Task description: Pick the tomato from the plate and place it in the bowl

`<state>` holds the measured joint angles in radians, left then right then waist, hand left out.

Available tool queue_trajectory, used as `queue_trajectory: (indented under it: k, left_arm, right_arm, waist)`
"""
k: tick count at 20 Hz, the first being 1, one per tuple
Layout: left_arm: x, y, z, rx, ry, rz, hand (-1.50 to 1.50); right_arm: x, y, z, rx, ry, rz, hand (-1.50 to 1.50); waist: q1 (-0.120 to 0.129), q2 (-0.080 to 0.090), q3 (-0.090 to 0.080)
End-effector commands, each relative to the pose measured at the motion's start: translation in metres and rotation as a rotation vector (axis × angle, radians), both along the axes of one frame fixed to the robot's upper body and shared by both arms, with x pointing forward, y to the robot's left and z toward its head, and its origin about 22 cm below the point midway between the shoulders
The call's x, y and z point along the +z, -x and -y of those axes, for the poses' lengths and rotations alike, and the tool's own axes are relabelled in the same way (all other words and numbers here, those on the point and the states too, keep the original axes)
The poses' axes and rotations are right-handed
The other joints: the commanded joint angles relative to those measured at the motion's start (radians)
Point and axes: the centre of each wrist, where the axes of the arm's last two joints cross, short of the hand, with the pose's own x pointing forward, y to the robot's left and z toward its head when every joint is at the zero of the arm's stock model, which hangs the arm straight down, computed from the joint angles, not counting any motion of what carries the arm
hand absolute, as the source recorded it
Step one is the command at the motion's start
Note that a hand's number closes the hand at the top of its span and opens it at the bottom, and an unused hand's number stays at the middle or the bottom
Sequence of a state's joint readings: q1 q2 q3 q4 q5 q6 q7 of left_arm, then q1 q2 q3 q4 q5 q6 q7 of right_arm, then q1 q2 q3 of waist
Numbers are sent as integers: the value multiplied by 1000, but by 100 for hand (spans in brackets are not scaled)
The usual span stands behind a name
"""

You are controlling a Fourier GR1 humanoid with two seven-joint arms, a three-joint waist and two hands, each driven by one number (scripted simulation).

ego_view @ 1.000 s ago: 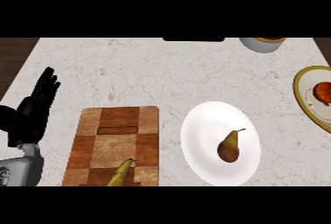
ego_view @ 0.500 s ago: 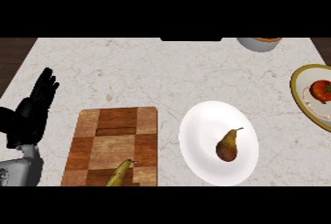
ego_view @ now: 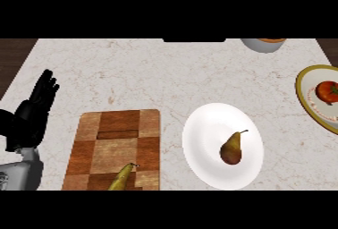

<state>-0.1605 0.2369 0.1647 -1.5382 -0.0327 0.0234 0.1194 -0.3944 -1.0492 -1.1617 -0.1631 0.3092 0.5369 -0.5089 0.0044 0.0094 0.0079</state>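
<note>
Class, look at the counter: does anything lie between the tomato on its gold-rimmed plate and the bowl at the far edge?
Nothing visible does. The tomato sits on the gold-rimmed plate at the right edge, and the bowl stands beyond it, with only bare counter showing between them. The pear lies on the white plate, nearer the robot and off that path.

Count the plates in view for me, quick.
2. A plain white round plate sits at centre-right, holding a brown pear; a gold-rimmed plate at the right edge, partly cut off, holds the red tomato.

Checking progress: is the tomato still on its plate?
Yes. The tomato sits on the gold-rimmed plate at right, no hand near.
</note>
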Motion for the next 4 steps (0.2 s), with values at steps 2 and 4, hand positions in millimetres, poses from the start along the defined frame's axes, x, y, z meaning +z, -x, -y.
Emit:
queue_trajectory:
  k: [2,4]
  left_arm:
    - [16,5,-9,-8,-3,0,0]
    - [1,1,10,6,13,0,0]
  right_arm:
    - [10,39,15,48,-18,42,-150]
    - [4,24,9,35,-21,92,-150]
  waist:
    - [3,-5,0]
    - [8,-1,1]
